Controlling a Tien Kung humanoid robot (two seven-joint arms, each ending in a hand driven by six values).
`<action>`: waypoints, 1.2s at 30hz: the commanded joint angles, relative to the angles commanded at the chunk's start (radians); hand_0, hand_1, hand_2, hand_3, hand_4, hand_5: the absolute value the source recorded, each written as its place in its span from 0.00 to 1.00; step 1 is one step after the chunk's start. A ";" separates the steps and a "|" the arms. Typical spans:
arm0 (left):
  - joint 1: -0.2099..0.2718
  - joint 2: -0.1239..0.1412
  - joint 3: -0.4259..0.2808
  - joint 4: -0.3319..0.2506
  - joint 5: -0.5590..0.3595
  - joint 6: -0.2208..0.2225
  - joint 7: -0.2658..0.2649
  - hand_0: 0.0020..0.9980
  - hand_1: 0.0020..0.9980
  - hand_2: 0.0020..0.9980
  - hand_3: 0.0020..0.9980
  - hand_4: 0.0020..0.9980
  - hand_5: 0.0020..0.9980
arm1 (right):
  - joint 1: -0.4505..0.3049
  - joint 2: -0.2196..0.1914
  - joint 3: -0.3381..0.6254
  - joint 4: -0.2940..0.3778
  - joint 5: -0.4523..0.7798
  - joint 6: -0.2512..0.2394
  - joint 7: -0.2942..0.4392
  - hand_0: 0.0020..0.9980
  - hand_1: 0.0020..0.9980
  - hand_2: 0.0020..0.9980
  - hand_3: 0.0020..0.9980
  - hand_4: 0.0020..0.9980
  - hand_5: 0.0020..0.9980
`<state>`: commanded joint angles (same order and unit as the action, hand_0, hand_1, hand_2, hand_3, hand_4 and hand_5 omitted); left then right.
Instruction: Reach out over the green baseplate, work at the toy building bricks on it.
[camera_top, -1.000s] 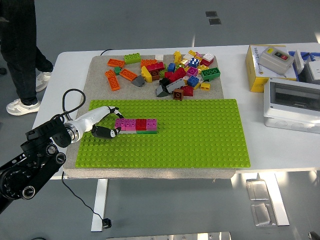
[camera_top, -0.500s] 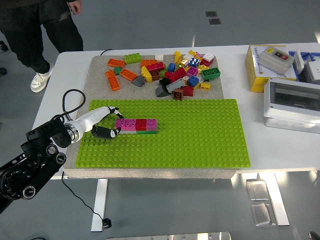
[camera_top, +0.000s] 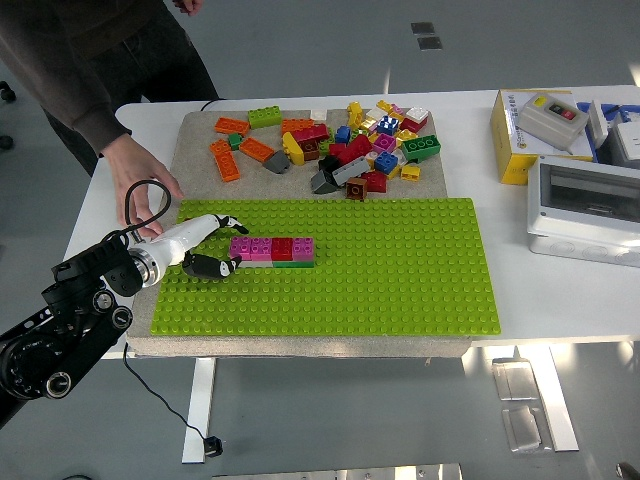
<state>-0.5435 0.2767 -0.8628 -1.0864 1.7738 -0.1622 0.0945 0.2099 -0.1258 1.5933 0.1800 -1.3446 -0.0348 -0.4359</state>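
Observation:
The green baseplate (camera_top: 380, 275) lies on a grey mat at the table's middle. A short row of bricks (camera_top: 273, 250), pink, magenta and red, stands on its left part. My left hand (camera_top: 207, 248) reaches in from the left, white with dark fingertips. It rests on the plate just left of the row, fingers loosely curled and touching the row's left end, holding nothing. A pile of loose coloured bricks (camera_top: 340, 145) lies on the mat behind the plate. My right arm is out of view.
A person leans in at the far left, one hand (camera_top: 140, 190) flat on the table beside the mat, close to my left arm. A yellow box (camera_top: 535, 135) and a grey enclosure (camera_top: 585, 210) stand at the right.
The person has stepped up to the table and put a hand down by the mat's left edge. My left hand has not moved.

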 joint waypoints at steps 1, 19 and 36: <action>0.000 0.000 0.000 0.001 0.000 0.000 0.000 0.92 0.96 1.00 0.85 0.73 0.29 | 0.000 0.000 0.000 0.000 0.000 0.000 0.000 0.65 0.55 0.58 0.74 0.58 1.00; 0.001 0.005 -0.013 -0.007 0.013 -0.008 0.001 0.93 0.97 1.00 0.88 0.76 0.33 | -0.001 -0.001 0.004 0.000 -0.008 0.004 -0.005 0.65 0.56 0.58 0.74 0.59 1.00; 0.118 0.093 -0.149 -0.327 0.074 -0.118 0.180 0.94 0.97 1.00 0.74 0.85 0.55 | -0.010 -0.006 0.012 0.000 -0.010 0.003 -0.002 0.65 0.55 0.58 0.74 0.59 1.00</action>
<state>-0.4256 0.3694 -1.0114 -1.4136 1.8478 -0.2798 0.2747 0.1999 -0.1315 1.6056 0.1800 -1.3548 -0.0316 -0.4375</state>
